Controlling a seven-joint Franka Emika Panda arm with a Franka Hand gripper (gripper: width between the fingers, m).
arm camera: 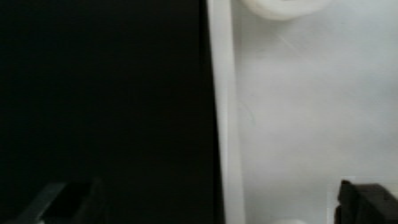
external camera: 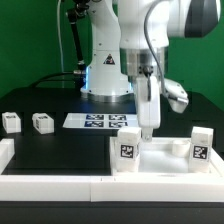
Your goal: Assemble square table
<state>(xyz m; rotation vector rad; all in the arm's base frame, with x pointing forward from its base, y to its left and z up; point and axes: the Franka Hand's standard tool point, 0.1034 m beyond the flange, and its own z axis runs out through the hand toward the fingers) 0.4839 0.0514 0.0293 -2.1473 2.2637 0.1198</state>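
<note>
The white square slab [external camera: 160, 160] lies at the front right of the black worktop. Two tagged white legs stand upright on it, one at its near left corner [external camera: 128, 150] and one at its right corner [external camera: 200, 148]. Two more tagged legs lie loose at the exterior view's left, the outer one [external camera: 11, 122] beside the inner one [external camera: 42, 122]. My gripper [external camera: 148, 131] points straight down over the slab's far edge. In the wrist view my gripper [arm camera: 217, 205] is open, one dark fingertip [arm camera: 63, 200] over the black worktop, the other over the slab [arm camera: 302, 120]. A round boss [arm camera: 276, 8] shows on the slab.
The marker board [external camera: 100, 122] lies flat behind the slab, in front of the robot base [external camera: 105, 80]. A low white wall [external camera: 50, 180] edges the worktop at the front and left.
</note>
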